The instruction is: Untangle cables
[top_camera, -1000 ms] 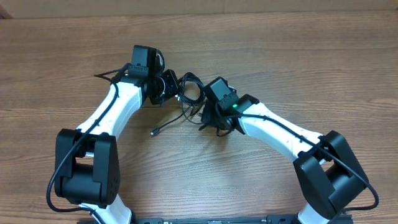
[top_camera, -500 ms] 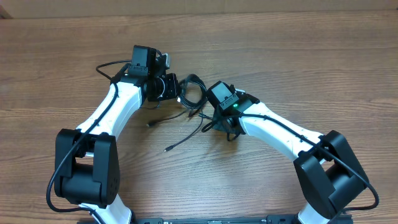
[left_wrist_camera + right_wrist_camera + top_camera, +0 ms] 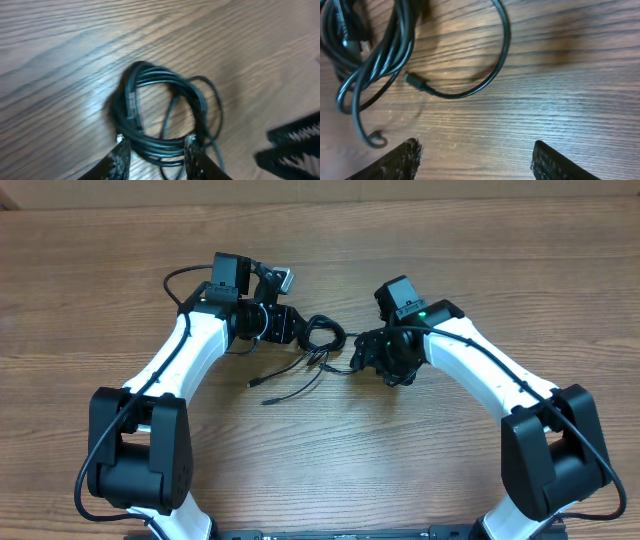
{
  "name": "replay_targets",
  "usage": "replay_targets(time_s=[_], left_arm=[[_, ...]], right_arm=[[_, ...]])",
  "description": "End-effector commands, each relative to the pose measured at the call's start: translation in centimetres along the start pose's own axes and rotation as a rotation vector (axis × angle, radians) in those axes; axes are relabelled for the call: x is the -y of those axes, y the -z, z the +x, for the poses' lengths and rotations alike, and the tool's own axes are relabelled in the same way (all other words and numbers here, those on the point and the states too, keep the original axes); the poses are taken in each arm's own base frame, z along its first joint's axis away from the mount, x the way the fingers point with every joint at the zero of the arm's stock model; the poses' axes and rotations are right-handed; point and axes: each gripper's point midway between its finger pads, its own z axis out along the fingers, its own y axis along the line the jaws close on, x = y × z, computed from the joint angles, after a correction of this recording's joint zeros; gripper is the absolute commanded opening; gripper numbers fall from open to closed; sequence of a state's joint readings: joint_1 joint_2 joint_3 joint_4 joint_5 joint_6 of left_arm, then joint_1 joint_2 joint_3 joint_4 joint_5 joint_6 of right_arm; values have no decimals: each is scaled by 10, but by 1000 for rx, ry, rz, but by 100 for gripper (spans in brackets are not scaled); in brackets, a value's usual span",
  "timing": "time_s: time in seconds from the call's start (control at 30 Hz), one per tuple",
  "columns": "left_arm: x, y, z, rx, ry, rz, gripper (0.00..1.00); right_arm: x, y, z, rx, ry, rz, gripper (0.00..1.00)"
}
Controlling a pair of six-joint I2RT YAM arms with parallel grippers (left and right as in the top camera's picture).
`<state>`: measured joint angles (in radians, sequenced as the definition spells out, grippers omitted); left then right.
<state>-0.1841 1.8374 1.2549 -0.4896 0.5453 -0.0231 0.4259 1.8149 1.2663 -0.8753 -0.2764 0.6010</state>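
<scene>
The cables [image 3: 325, 335] lie as a small black coil on the wooden table between my two grippers, with two loose ends [image 3: 285, 388] trailing toward the front left. My left gripper [image 3: 298, 328] sits at the coil's left side. In the left wrist view its fingers [image 3: 121, 150] stand apart, and the lower strands of the coil [image 3: 160, 107] run across the gap of the left gripper [image 3: 156, 145]. My right gripper [image 3: 364, 356] is just right of the coil. Seen from its wrist, the right gripper [image 3: 476, 150] is wide open over bare wood, with the cables [image 3: 370, 50] and a plug end [image 3: 410, 79] ahead at upper left.
The wooden table [image 3: 480, 250] stretches on all sides. The left arm's own thick black wire [image 3: 175, 280] loops out beside its wrist. Both arm bases [image 3: 140, 450] stand at the front edge.
Both grippers have opened. The right arm pulled back to the right, away from the coil. The coil and the left gripper shifted slightly right, and the loose ends swung on the table.
</scene>
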Motion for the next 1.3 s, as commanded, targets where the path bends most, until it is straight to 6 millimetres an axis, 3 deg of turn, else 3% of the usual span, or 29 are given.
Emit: replay_targets(time_s=[0.0, 0.2, 0.4, 0.47, 0.6, 0.73, 1.0, 1.17, 1.27], left_arm=[[-18, 7, -4, 26, 102, -157, 41], [-18, -7, 4, 45, 144, -166, 40], [-26, -38, 19, 4, 201, -174, 38], [-29, -45, 23, -8, 221, -175, 30], [-29, -45, 23, -7, 221, -175, 22], [-29, -46, 23, -9, 218, -176, 26], [-33, -60, 33, -36, 262, -187, 23], [-25, -61, 31, -35, 259, -138, 5], [-20, -59, 29, -40, 226, -70, 4]], right_arm=[[-19, 14, 3, 1, 51, -76, 71], [-19, 14, 2, 4, 52, -78, 71], [-19, 14, 2, 4, 52, -78, 72], [-19, 14, 2, 4, 52, -78, 72], [-19, 14, 2, 4, 52, -77, 72], [-19, 14, 2, 3, 51, -78, 72], [-20, 14, 3, 2, 50, -78, 72], [-23, 13, 7, -6, 60, -76, 72], [-24, 12, 9, -12, 20, -79, 72]])
